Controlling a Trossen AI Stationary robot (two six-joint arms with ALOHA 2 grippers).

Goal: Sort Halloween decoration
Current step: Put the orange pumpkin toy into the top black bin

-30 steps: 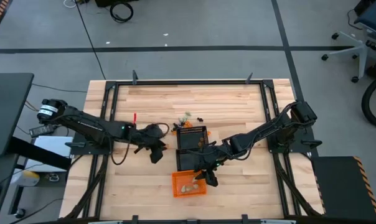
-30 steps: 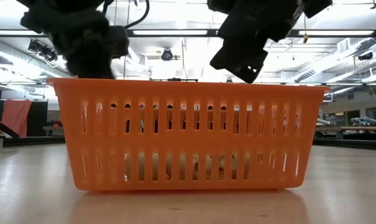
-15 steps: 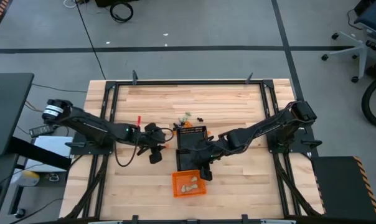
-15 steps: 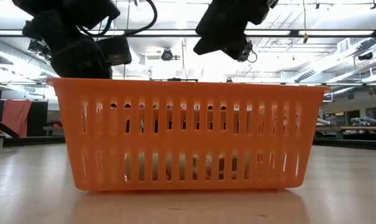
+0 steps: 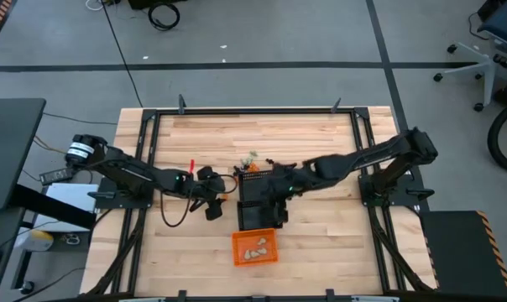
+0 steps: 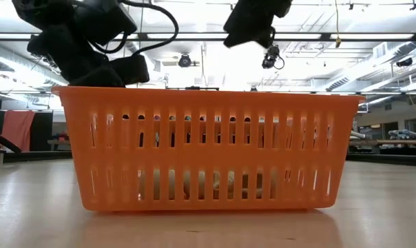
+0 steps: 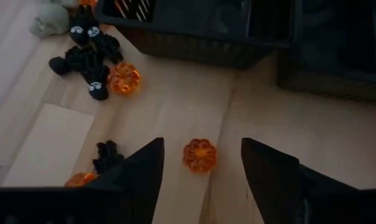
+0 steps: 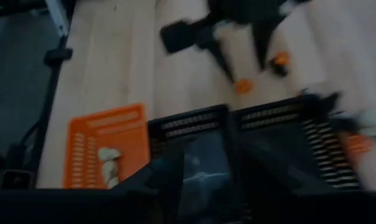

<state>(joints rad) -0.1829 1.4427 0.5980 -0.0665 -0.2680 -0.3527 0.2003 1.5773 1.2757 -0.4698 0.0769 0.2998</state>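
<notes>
The Halloween decoration shows as tiny trinkets: an orange pumpkin (image 7: 199, 155) lies on the table between the fingers of my open left gripper (image 7: 202, 144), untouched. Black spiders (image 7: 88, 56), another pumpkin (image 7: 124, 79) and a cream skull (image 7: 50, 22) lie farther off on the table. Cream trinkets (image 8: 107, 155) rest in the orange basket (image 5: 235, 243). My left gripper (image 5: 213, 200) stands left of the two black mesh baskets. My right gripper (image 5: 279, 205) hovers open over the near black basket (image 5: 245, 220), with nothing between its fingers.
The far black basket (image 5: 243, 179) stands against the near one, and the orange basket sits nearer the table's front edge. A small heap of trinkets (image 5: 253, 159) lies beyond the far basket. Bare wood stretches to the left and right of the baskets.
My right gripper has gone up and toward the table's far edge, from above the orange basket to above the near black basket. My left gripper has shifted a little toward the black baskets.
</notes>
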